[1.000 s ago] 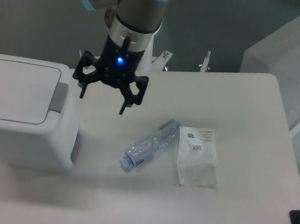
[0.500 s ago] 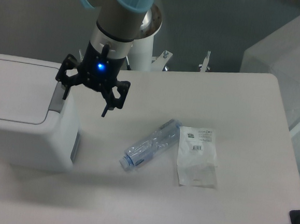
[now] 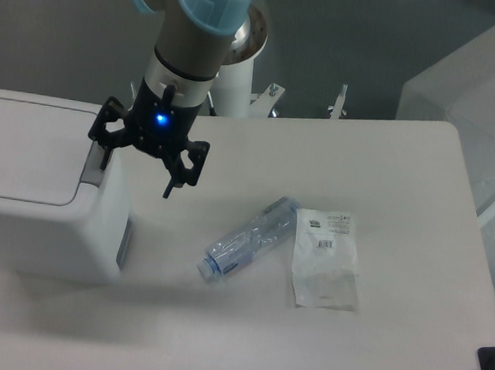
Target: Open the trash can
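The trash can [image 3: 35, 211] is a large white box at the table's left edge, its flat lid [image 3: 27, 150] down. A grey latch tab [image 3: 92, 164] runs along the lid's right side. My gripper [image 3: 137, 176] hangs over the can's right edge, open, with one finger above the tab and the other out over the table to its right. Nothing is held between the fingers. Part of the tab is hidden behind the gripper.
A clear plastic bottle [image 3: 250, 239] lies on its side in the middle of the table. A flat white plastic bag [image 3: 326, 257] lies just right of it. A dark object [image 3: 494, 367] pokes in at the lower right corner.
The gripper has moved left from above the table to the can's right edge, slowing in the last half second. It stays open. The lid, bottle and bag have not moved.
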`<state>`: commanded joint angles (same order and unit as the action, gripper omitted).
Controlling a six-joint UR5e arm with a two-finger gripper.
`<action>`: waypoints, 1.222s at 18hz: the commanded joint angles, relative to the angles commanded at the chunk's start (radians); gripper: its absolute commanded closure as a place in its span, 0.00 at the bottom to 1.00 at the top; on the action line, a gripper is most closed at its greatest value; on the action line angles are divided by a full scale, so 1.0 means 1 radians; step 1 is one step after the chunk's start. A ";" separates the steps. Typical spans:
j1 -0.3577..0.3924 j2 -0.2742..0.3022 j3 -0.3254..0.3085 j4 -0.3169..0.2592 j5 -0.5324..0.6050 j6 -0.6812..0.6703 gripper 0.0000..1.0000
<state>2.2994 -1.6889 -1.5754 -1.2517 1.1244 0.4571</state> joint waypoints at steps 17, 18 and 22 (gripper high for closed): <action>0.144 -0.002 0.029 0.159 0.023 0.046 0.00; 0.158 -0.003 0.026 0.167 0.040 0.081 0.00; 0.244 -0.015 0.021 0.167 0.123 0.309 0.00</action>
<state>2.5432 -1.7043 -1.5539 -1.0845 1.2470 0.7664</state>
